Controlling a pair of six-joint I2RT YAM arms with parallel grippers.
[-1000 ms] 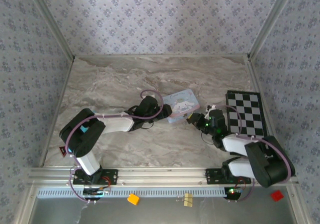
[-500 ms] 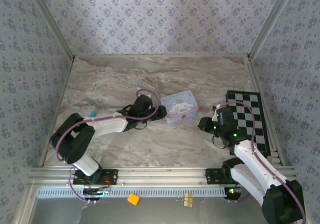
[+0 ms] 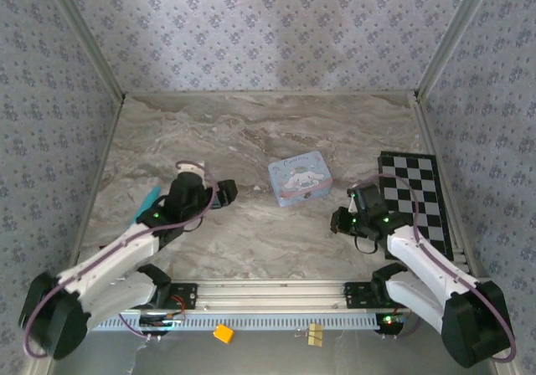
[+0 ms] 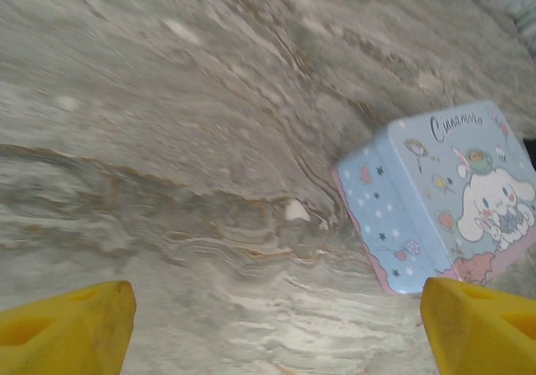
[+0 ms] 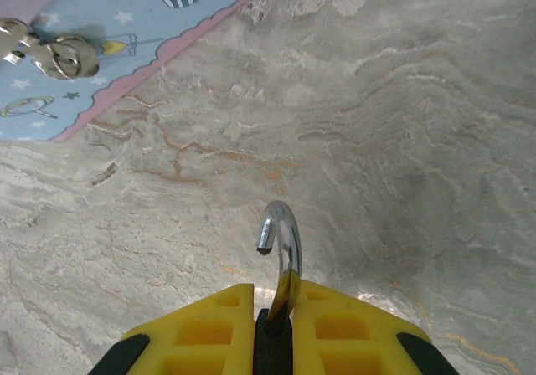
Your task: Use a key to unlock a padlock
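While the left end effector (image 3: 221, 192) hovers over the left half of the table (image 3: 251, 132), its yellow fingers (image 4: 75, 325) stand far apart at the two lower corners of the left wrist view. Nothing is between them but bare stone. A light-blue cartoon tin (image 3: 300, 180) lies flat to its right, well apart from both fingers.

The right end effector (image 5: 272, 308) is closed on the padlock (image 5: 290, 254). The dark body is pinched between the two yellow pads, and the thin silver shackle sticks out ahead of them. It curves over like a hook, and its cut end hangs free above the table. In the top view this end effector sits low over the table, between the tin and a black-and-white checkerboard (image 3: 414, 195) lying flat at the right edge. It touches neither of them. In the right wrist view a small silver clasp sits on the tin's front side, up in the left corner.

The table is a pale grey-brown marble pattern with darker veins. A slim teal item (image 3: 148, 199) lies beside the left arm near the left edge. Wallpaper (image 3: 251, 32) with a small blue-grey flower print covers the three walls around the table, with metal strips at the corners. An aluminium rail (image 3: 268, 291) runs along the near edge and carries both arm bases. Below it lie an orange-yellow cube (image 3: 223, 333) and a small cream piece (image 3: 315, 335).
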